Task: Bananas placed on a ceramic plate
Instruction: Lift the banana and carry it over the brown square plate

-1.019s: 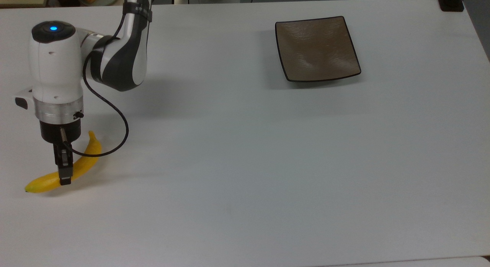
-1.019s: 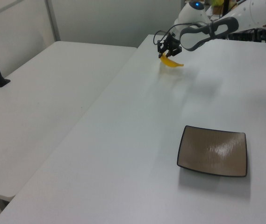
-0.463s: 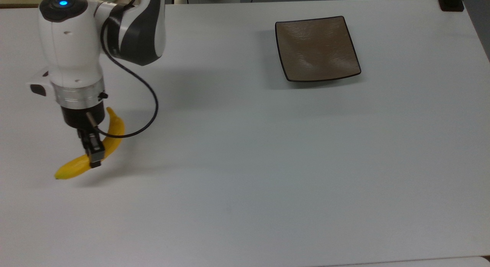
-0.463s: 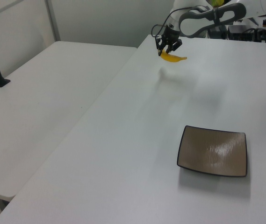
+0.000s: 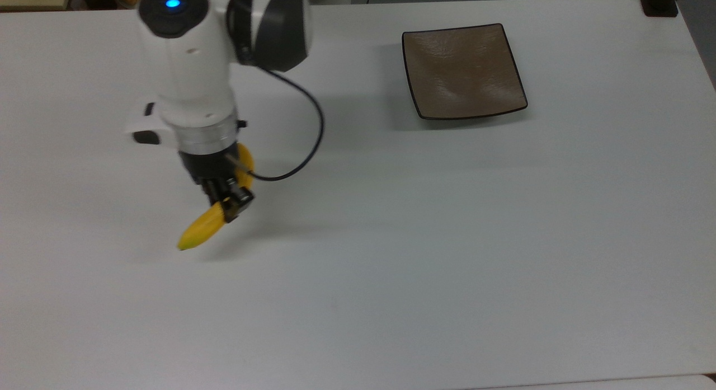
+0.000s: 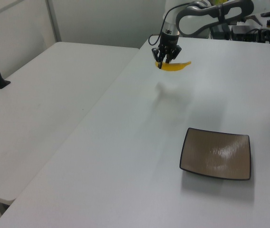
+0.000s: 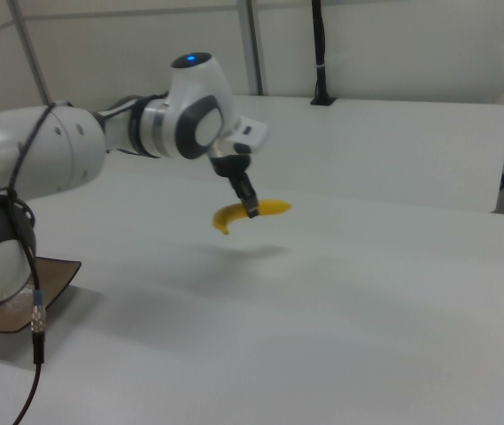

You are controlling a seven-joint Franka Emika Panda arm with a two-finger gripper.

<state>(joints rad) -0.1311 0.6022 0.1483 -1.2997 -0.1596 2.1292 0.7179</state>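
Bright yellow on the banana, lower left of centre in the top view — plain, unspotted, a touch darker at its tip. The gripper clasping it is black under a silver ring, the arm glossy white with dark grey joints and a blue light on its cap. Upper right, the plate — brownish grey, glossy, faintly rippled, thin black rim. The table is flat white.

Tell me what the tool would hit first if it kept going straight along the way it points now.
The tool points down, shut on the banana, which hangs clear above the white table. Straight on, banana and tool would probably meet bare tabletop first; the plate lies well aside.
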